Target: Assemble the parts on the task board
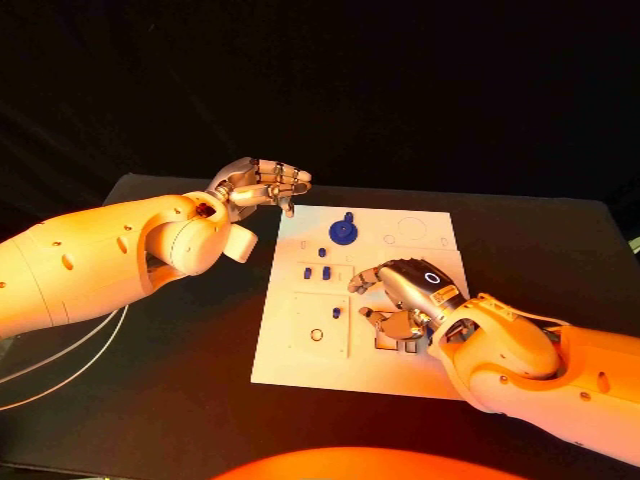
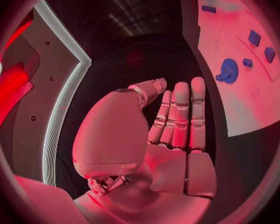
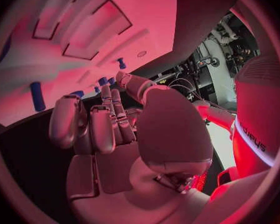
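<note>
The white task board [image 1: 299,355] lies in the middle of the black table. A blue gear [image 1: 345,232] stands near the board's far edge, with small blue pegs [image 1: 317,272] just nearer. My right hand [image 1: 407,295] hovers over the board's centre, its fingers curled down beside the pegs; I see nothing held in it. The right wrist view shows those curled fingers [image 3: 93,127] with blue pegs [image 3: 35,95] on the board [image 3: 134,15] beyond them. My left hand [image 1: 263,185] hangs off the board's far left corner, flat and empty, with the gear [image 2: 229,70] off to its side.
Square recesses [image 1: 320,325] are cut into the board's near half, partly under my right hand. Outlined circles [image 1: 411,230] mark its far right corner. Thin cables [image 1: 61,370] trail off the table's left edge. Bare black table [image 1: 551,240] surrounds the board.
</note>
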{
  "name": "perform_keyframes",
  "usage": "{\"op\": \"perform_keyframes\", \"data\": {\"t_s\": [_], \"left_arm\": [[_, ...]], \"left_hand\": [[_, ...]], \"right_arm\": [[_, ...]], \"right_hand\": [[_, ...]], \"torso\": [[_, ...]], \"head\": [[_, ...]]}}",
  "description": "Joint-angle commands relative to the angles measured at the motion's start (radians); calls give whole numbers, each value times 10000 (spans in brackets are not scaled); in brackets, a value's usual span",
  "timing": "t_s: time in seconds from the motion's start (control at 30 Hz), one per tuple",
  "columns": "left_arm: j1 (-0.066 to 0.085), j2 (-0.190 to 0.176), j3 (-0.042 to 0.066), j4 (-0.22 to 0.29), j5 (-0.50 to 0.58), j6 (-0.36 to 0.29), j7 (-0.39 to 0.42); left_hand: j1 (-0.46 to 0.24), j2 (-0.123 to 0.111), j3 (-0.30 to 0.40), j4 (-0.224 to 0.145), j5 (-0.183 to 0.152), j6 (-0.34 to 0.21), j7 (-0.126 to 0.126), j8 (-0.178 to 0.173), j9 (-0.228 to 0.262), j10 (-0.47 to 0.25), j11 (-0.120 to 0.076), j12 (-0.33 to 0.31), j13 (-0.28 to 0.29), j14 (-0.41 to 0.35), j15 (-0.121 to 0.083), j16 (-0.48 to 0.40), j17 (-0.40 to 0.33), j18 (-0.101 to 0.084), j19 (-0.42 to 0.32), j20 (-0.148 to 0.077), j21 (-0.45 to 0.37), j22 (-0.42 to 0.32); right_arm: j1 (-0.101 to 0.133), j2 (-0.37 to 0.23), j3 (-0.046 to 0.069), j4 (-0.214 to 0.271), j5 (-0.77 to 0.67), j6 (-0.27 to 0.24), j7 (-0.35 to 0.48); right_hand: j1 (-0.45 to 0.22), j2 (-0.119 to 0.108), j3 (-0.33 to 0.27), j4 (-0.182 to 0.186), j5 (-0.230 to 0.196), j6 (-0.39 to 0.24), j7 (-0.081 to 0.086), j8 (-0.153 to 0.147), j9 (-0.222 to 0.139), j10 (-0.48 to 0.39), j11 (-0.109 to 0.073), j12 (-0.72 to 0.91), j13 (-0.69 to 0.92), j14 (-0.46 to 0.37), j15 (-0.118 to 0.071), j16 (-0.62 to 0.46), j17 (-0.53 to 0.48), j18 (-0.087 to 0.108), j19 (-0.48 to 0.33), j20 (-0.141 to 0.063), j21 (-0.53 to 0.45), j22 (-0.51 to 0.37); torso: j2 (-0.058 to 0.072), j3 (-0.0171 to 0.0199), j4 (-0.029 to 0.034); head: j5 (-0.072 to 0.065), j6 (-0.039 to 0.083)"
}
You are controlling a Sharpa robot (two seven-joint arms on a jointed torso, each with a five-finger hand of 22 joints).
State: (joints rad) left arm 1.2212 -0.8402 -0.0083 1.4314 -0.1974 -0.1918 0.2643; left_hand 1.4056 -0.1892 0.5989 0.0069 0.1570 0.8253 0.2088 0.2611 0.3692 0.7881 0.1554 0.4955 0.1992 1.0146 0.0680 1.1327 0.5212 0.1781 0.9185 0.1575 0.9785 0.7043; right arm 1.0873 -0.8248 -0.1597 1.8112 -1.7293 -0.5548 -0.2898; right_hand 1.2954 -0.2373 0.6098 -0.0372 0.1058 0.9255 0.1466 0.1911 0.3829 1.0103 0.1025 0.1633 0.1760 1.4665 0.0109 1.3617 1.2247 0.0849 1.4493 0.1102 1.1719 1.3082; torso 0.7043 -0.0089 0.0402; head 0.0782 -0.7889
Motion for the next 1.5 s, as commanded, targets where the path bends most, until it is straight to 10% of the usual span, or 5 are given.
{"op": "perform_keyframes", "data": {"t_s": [0.03,0.2,0.33,0.57,1.5], "left_arm": [[6,-1,7,15,8,121,109],[4,-3,6,3,8,223,139],[4,-2,3,-2,8,274,168],[3,-16,1,23,8,292,210],[1,-3,0,23,-52,284,203]], "left_hand": [[-17,39,-49,4,15,-84,67,60,-13,-71,3,69,-10,-36,47,22,-13,81,-19,51,-52,-12],[-6,34,-55,-7,16,-89,65,66,-14,-72,2,83,-9,-37,47,28,-17,81,-12,50,-55,-16],[-6,34,-55,-7,16,-89,65,66,-14,-72,2,83,-9,-37,47,28,-17,81,-12,50,-55,-16],[4,27,-61,-17,17,-85,60,76,-12,-76,1,93,-10,-48,47,26,-23,80,-12,50,-60,-20],[4,27,-61,-17,17,-85,60,76,-12,-76,1,93,-10,-48,47,26,-23,80,-12,50,-60,-20]], "right_arm": [[324,-337,41,160,1126,399,133],[946,-884,76,49,2099,1319,125],[1237,-1208,98,-261,2100,1839,224],[1367,-1374,107,-620,2003,2595,271],[1283,-701,65,-1405,2023,2744,457]], "right_hand": [[5,89,-9,58,53,43,22,-37,15,81,-34,125,17,305,2,57,64,-41,86,-18,129,265],[-288,-64,-263,237,58,-103,24,-153,-17,-61,-58,267,-7,336,-17,95,95,-59,153,-43,206,308],[179,236,-2353,565,-32,-463,-130,-431,-90,-1014,56,449,-195,302,75,72,-20,-6,71,19,-160,100],[1828,385,-4656,2303,-78,-491,-235,-727,-218,-1660,219,770,-848,308,223,121,-93,15,107,159,-330,11],[2454,614,-2611,3140,-261,688,-104,-532,-210,1236,-292,485,-1074,336,-226,155,-142,-71,359,-226,64,289]], "torso": [[-12,-12,-10],[-16,-19,-8],[-5,-6,10],[9,3,1],[8,2,8]], "head": [[-139,87],[-309,208],[-477,317],[-619,375],[-629,358]]}}
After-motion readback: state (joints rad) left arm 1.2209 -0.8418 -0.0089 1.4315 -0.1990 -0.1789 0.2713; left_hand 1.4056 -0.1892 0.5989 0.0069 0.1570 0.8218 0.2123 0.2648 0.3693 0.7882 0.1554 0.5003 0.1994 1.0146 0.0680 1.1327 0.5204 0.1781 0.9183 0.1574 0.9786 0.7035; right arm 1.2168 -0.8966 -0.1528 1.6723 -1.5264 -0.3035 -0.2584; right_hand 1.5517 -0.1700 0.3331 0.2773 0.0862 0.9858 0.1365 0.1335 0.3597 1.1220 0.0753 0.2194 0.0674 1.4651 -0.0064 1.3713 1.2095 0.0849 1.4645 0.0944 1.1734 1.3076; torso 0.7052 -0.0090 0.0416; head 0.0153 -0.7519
